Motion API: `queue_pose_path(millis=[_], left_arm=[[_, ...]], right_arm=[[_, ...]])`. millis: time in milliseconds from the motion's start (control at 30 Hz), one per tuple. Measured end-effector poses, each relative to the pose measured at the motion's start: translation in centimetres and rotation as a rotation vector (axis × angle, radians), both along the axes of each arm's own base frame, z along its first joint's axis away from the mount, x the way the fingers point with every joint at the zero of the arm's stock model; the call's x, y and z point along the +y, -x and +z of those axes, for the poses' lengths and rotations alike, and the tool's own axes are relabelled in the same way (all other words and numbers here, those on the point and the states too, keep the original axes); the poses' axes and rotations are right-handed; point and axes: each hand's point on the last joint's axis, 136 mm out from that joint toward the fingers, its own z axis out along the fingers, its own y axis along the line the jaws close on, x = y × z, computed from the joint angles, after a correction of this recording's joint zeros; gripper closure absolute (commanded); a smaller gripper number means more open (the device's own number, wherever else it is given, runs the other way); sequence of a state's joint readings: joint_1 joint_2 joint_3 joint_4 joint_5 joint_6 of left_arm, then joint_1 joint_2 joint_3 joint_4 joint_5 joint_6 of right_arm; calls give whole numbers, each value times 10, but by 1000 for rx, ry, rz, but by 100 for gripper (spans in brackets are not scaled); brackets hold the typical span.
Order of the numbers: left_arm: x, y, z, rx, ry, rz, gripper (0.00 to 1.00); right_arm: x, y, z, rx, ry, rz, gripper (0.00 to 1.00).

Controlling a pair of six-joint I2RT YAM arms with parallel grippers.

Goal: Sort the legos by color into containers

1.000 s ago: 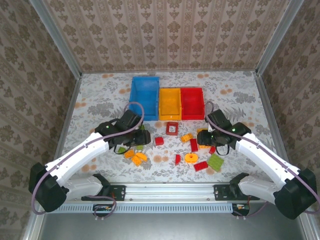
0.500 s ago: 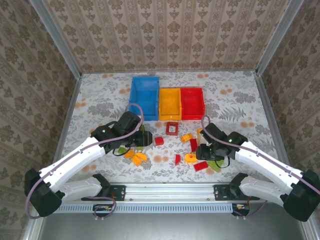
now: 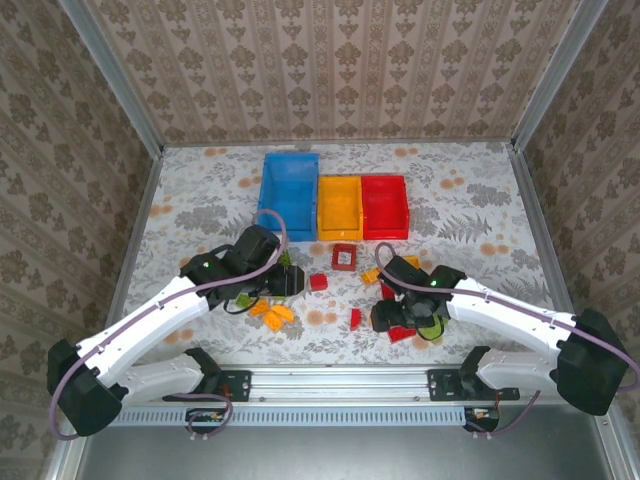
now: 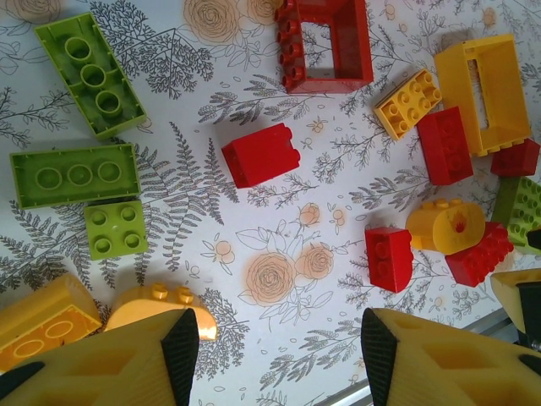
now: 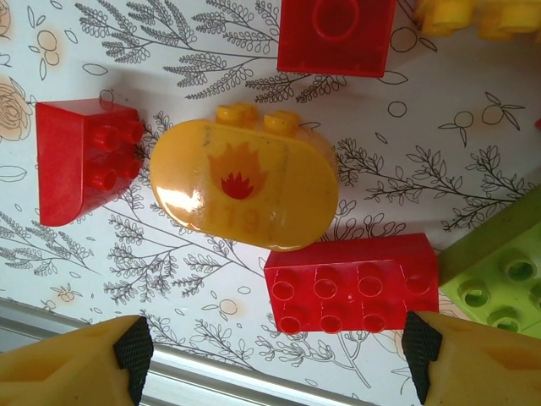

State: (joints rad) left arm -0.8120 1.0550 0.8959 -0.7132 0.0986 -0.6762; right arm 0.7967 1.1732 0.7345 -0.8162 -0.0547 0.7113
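Loose legos lie near the table's front: green bricks [image 4: 72,173], a red brick [image 4: 262,154], a red frame [image 4: 325,42], a yellow frame [image 4: 490,93]. My left gripper [image 4: 281,355] [image 3: 289,281] hangs open over bare tabletop, with a yellow curved piece [image 4: 161,304] by its left finger. My right gripper [image 5: 277,351] [image 3: 390,318] is open and low over a red two-by-four brick [image 5: 351,283], which sits just ahead of its right finger. A yellow rounded piece with a flame print [image 5: 245,190] lies beside that brick. The blue [image 3: 288,185], yellow [image 3: 339,205] and red [image 3: 385,205] containers stand in a row behind.
The metal rail [image 5: 211,385] of the table's near edge runs just to the near side of my right gripper. A green plate [image 5: 499,271] lies to the right of the red brick. Another red brick [image 5: 80,161] lies to the left of the yellow piece. Open tabletop spreads to both sides of the containers.
My right gripper has swung left and toward the near edge, over the red brick and yellow piece, and its jaws have opened wider. The left arm has barely shifted.
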Motion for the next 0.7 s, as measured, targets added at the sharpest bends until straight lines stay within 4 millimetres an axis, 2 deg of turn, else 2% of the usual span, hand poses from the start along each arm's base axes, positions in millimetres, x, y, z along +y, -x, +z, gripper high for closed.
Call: queue_pose_path(millis=[100,167,267,333,400,500,600,700], left_arm=[[0,0,2,-3,5,-1,44],[0,1,3,-6,9,-2,43],[0,1,4,-9,13,-2,43],[0,1,4,-11,15,-2,44],[1,1,3,-9,13,-2,43],[0,2,2,-6,14,-4,43],[0,2,1,-4,16,-6,43],[0,2,2,-4,16,-6,43]], right_arm=[[-10,-3,5,-13,46,-55,12],[-21,-3,9,-25,65,-126,3],[-44,-4,16,-42,47,-275,1],[-61,-5,16,-37,45,-379,3],[-77,-5,13,-22,51,-476,9],[-94,-3,6,0,57,-582,9],[-102,2,-1,25,64,-640,10],[-108,11,-7,55,67,-694,22]])
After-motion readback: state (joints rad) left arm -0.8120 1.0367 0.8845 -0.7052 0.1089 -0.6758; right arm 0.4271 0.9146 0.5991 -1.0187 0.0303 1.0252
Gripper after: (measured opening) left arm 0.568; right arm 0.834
